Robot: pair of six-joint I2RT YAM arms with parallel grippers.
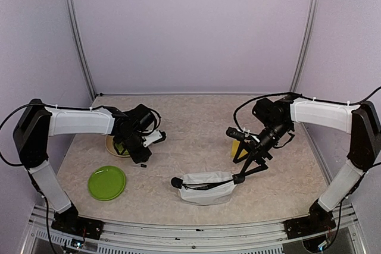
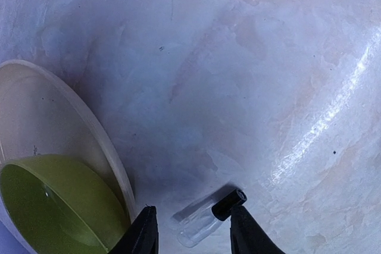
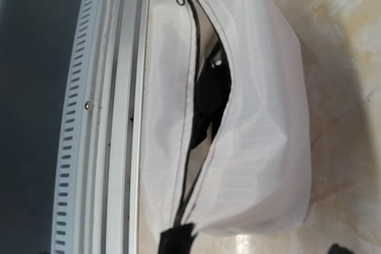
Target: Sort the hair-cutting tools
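left tool (image 2: 191, 213) stands half-wide astride a small clear bottle (image 2: 199, 225); it looks light, slick, apt to roll, so pinch mid-barrel.

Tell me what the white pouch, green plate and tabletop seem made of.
White pouch: thin woven fabric, perhaps nylon, matte, with soft creases and faint weave lines. Green plate: likely plastic, smooth and evenly coloured. Tabletop: glossy, marble-patterned, with streaky glare; whether it is stone or laminate cannot be told.

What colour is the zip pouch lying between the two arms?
The pouch is white with black ends; the top external view shows it best.
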